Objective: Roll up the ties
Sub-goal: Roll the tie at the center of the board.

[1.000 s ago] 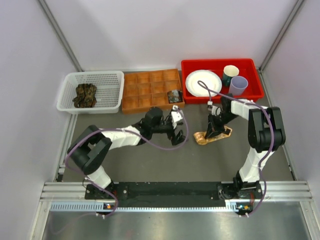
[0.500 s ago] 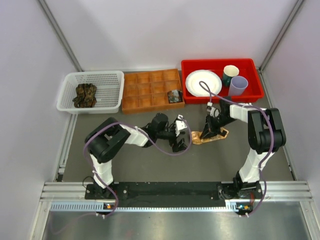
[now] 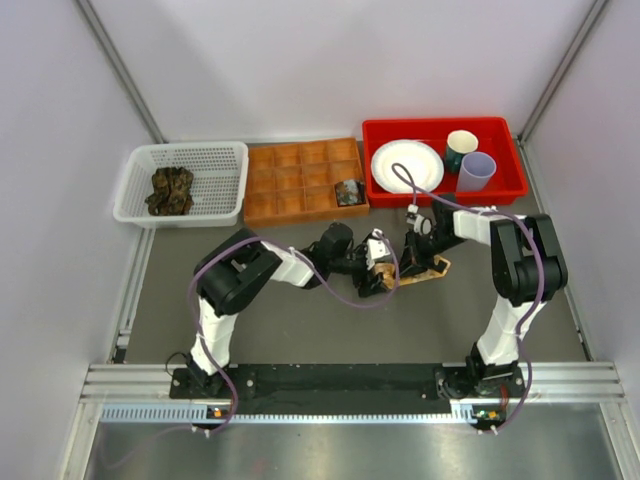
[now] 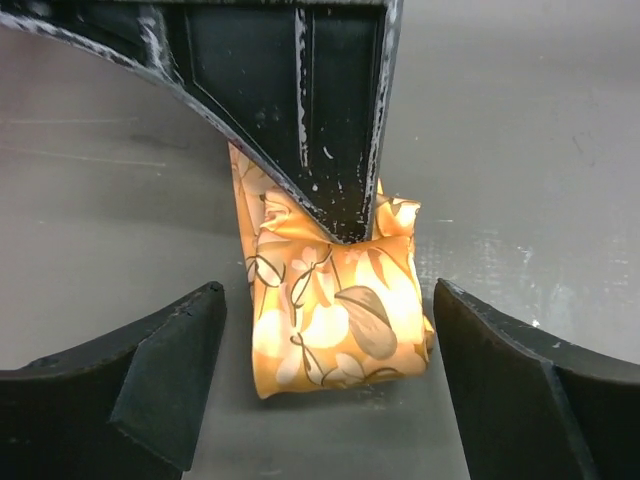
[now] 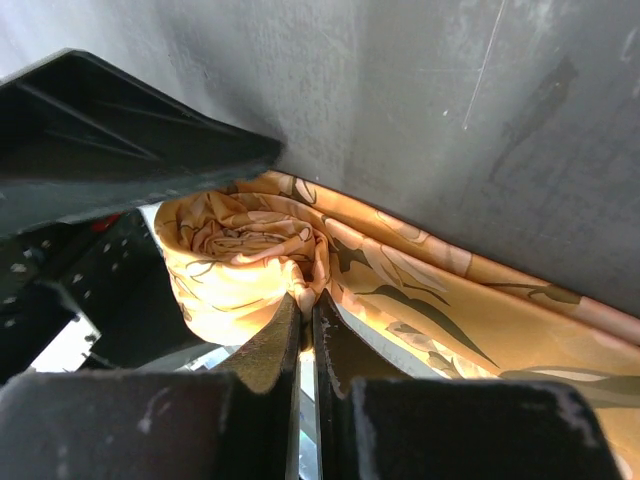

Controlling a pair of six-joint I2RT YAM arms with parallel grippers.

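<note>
My left end effector (image 4: 325, 335) stands apart, one finger on either side of the rolled end of the tan-orange tie (image 4: 330, 300). My right end effector (image 5: 303, 315) is clamped on that roll. The tie lies on the desk (image 4: 520, 150).

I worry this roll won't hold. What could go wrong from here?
The left gripper stands open astride the orange tie, whose roll looks loose; closing off-centre could squash or skew it. The right gripper is shut on just a fold at the roll's edge; releasing early may let it unwind. Both grippers are crowded together and could bump.
</note>
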